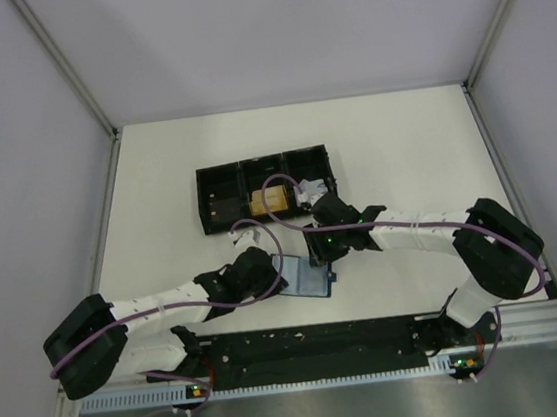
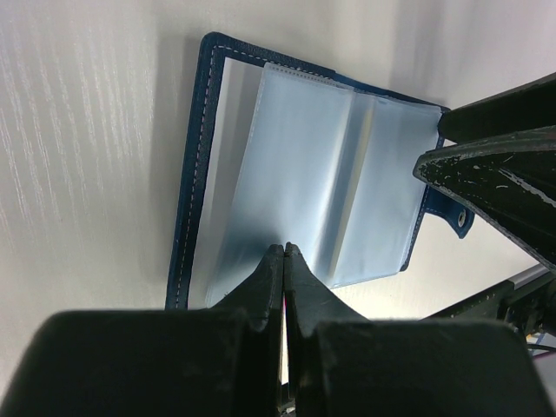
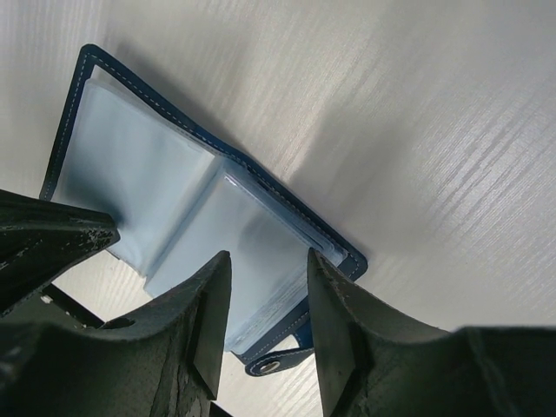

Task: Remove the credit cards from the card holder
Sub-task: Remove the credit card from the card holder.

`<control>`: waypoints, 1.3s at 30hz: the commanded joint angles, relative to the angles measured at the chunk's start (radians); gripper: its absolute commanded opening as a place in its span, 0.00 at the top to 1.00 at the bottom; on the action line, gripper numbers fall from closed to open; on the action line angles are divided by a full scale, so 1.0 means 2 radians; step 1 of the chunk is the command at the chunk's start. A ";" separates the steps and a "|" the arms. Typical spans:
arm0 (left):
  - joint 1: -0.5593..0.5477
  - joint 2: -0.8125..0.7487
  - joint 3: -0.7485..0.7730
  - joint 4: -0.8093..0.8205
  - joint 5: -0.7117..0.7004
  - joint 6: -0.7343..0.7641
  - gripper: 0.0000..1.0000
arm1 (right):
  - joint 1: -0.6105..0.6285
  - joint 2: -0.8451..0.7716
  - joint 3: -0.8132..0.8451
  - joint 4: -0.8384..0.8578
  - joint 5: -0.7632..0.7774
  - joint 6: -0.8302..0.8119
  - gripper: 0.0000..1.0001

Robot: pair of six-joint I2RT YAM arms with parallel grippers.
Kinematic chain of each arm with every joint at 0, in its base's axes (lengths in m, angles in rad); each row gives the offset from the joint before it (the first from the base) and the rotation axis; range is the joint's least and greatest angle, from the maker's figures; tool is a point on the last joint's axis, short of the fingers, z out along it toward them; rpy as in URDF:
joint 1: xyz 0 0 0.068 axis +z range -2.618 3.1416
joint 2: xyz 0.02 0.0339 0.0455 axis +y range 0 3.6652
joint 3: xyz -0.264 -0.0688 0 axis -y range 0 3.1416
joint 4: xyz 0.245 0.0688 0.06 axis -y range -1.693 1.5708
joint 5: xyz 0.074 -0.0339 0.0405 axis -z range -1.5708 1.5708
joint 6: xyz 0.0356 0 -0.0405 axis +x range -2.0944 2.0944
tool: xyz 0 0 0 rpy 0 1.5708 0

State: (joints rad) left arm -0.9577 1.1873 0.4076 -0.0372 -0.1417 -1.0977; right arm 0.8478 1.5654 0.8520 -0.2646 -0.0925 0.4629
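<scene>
The card holder [image 1: 303,274] lies open and flat, long axis crosswise just ahead of the closed left gripper [image 2: 284,252], which touches its edge. The snap tab [image 3: 265,365] ends under the right gripper [image 3: 269,287], jaws apart, empty. Step in hand: searching the sleeves [image 2: 295,174], seemingly empty though glare hides detail. Next needs a fine pinch on any remaining credit cards.

Left gripper [image 2: 285,250], tips together, over unfolded card holder [image 2: 295,165] on white table [image 2: 78,148]
</scene>
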 commanded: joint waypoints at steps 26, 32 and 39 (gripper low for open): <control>-0.001 0.008 -0.003 0.033 0.009 -0.006 1.00 | -0.001 0.034 0.014 0.103 -0.135 0.052 0.68; -0.002 -0.063 -0.002 -0.014 -0.017 -0.001 0.96 | 0.001 0.037 0.019 0.125 -0.165 0.064 0.70; -0.001 -0.157 -0.004 -0.067 -0.040 0.010 0.91 | 0.017 0.065 0.054 0.128 -0.181 0.071 0.69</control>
State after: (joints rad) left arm -0.9577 0.9535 0.4042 -0.1150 -0.1776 -1.0996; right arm 0.8574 1.6604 0.8806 -0.0650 -0.4149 0.5896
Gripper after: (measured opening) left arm 0.090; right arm 0.304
